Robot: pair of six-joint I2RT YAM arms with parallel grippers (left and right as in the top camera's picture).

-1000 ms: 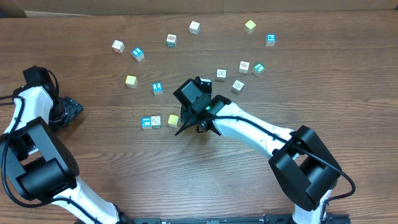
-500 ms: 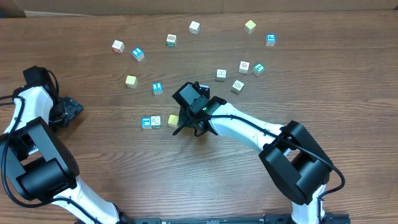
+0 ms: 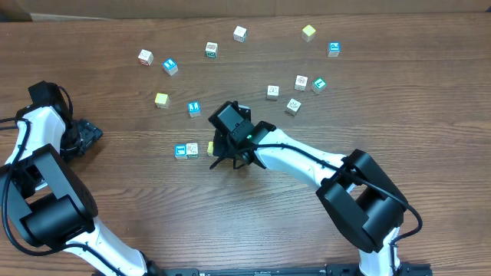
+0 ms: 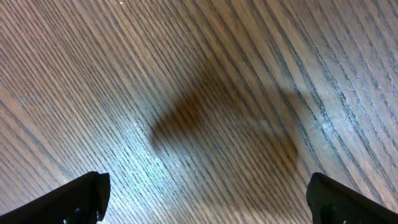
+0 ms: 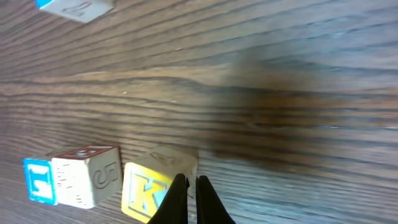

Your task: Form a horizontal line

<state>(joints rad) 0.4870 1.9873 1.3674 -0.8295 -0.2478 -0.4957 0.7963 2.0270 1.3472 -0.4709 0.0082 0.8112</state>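
The row lies left of centre: a blue-faced cube (image 3: pixel 180 151), a white printed cube (image 3: pixel 192 149) and a pale yellow cube (image 3: pixel 211 147), side by side. In the right wrist view they show as the blue cube (image 5: pixel 36 180), the white cube (image 5: pixel 84 174) and the yellow cube (image 5: pixel 149 186). My right gripper (image 3: pixel 219 156) is shut and empty. Its fingertips (image 5: pixel 189 190) press against the yellow cube's right edge. My left gripper (image 3: pixel 88 134) rests at the far left, open (image 4: pixel 208 196) over bare wood. Another plain yellow cube (image 3: pixel 161 100) lies loose.
Several loose cubes are scattered behind the row: a blue one (image 3: pixel 193 108), also seen in the right wrist view (image 5: pixel 74 6), a white one (image 3: pixel 272 91), another white one (image 3: pixel 293 106) and a yellow one (image 3: pixel 308 32). The right arm (image 3: pixel 307 157) crosses the table's middle.
My right gripper has moved left and slightly down, nudging the yellow cube closer to the white cube. The left arm has not moved.
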